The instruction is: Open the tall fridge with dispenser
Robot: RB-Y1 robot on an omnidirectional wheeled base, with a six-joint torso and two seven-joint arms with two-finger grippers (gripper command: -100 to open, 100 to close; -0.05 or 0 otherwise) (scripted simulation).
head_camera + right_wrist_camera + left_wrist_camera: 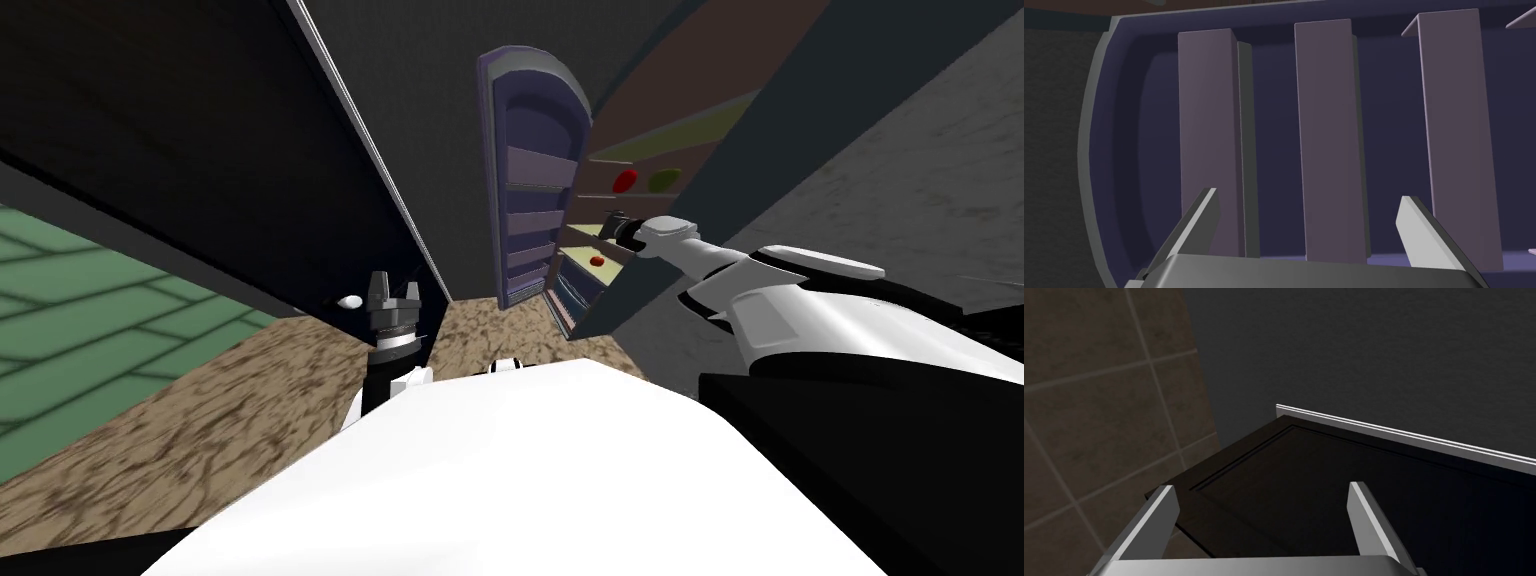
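Purple lining is showing on the inside of the fridge door (530,170), which is standing swung wide open ahead of the robot, just left of the fridge's open compartment (650,150). Door racks (1329,140) are running across that lining. Right gripper (1307,196) is pointing at the racks from close by, its fingers spread wide and holding nothing. On the shelves inside the compartment, a red item (625,180), a green item (662,180) and a smaller red one (597,260) are sitting. A dark slanted panel (720,140), possibly a second door, is crossing behind the right forearm. Left gripper (395,285) is hanging low beside a dark cabinet (200,130), its fingers likewise spread and empty.
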